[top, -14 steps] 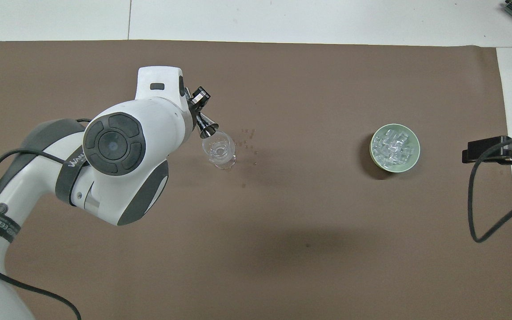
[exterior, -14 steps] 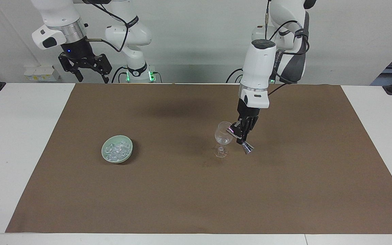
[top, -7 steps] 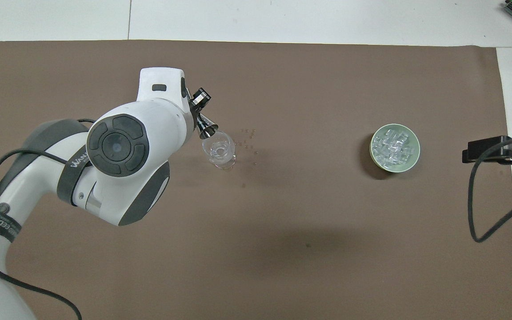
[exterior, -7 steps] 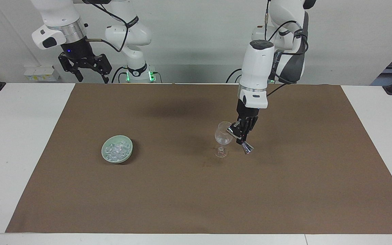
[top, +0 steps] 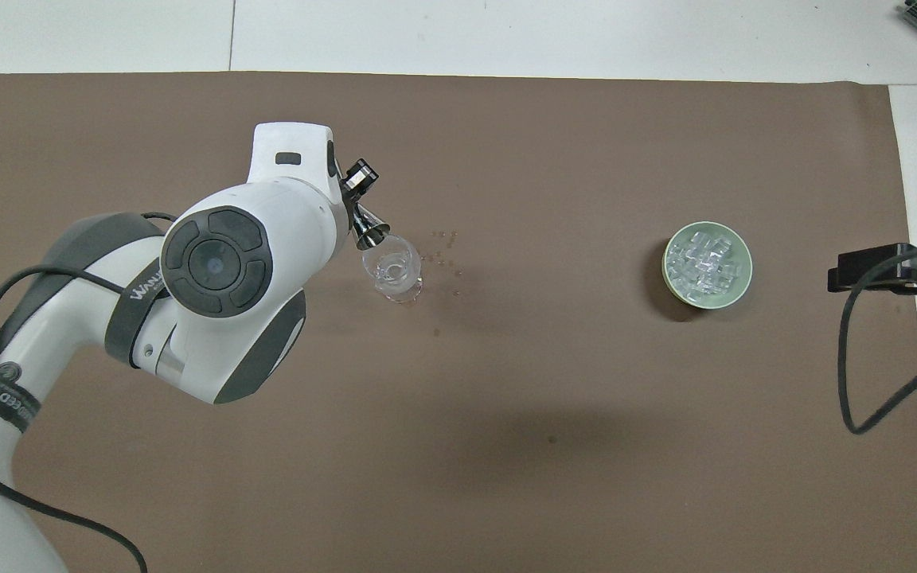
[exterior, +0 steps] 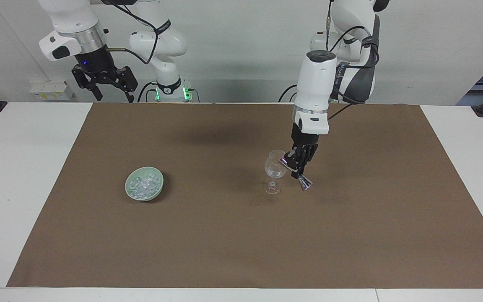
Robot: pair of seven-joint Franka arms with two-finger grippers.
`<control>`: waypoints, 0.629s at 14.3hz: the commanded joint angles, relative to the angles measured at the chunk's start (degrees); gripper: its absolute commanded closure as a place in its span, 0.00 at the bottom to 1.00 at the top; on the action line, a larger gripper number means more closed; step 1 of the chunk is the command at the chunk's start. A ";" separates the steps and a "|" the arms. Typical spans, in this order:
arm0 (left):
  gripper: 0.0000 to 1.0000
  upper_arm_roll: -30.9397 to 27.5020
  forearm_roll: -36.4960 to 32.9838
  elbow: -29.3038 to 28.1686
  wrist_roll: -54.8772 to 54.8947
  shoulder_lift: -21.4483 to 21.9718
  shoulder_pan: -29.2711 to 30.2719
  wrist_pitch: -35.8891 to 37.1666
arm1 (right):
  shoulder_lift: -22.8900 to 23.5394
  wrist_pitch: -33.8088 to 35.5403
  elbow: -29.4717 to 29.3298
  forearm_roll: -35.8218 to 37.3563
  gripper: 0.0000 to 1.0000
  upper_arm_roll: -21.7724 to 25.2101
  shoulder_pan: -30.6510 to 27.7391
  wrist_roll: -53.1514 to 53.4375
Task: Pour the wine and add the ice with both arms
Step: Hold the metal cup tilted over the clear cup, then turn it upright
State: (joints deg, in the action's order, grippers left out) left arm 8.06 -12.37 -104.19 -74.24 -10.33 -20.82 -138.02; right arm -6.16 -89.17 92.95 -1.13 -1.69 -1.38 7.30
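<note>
**Desk:** Where is the ice [exterior: 144, 184] in this frame?

**Photographer:** Heaped in a pale green bowl [exterior: 158, 187] on the brown mat [exterior: 241, 243], toward the right arm's end of the table. The chunks are clear to whitish and fill the bowl's middle. In the overhead view the ice [top: 705, 261] sits inside the bowl's rim [top: 744, 278], well apart from everything else.

**Desk:** And the glass?

**Photographer:** A clear stemmed glass [exterior: 274, 170] stands upright near the middle of the mat, toward the left arm's end, about as far from the robots as the bowl. From above, the glass [top: 395, 273] has small droplets [top: 444, 248] scattered on the mat just beside it.

**Desk:** What are the arms doing?

**Photographer:** The left gripper [exterior: 299, 161] hangs over the mat right beside the glass, fingers clenched around a metal jigger [exterior: 304, 181]. The jigger is tilted, one cone at the glass's rim, the other end slanting down and away. In the overhead view the jigger [top: 368, 229] shows past the arm's white wrist, its mouth at the glass's edge.

**Desk:** The right one?

**Photographer:** The right gripper [exterior: 111, 95] waits high over its own end of the mat, fingers spread, holding nothing.
</note>
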 commanded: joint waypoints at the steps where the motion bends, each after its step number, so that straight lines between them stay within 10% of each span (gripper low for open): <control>1: 1.00 -1.03 -1.52 -1.18 -1.44 0.84 -1.32 0.12 | -0.79 -0.83 0.91 -0.98 0.00 -0.42 -1.26 -1.85; 9: 1.00 -1.03 -1.52 -1.19 -1.44 0.93 -1.41 0.30 | -0.79 -1.36 0.91 -0.98 0.00 -0.33 -1.43 -1.76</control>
State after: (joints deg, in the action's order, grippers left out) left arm 8.07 -12.38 -104.31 -74.24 -10.33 -20.90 -137.99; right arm -6.16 -89.24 92.95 -1.13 -1.63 -1.70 7.30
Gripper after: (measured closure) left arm 0.793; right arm 0.000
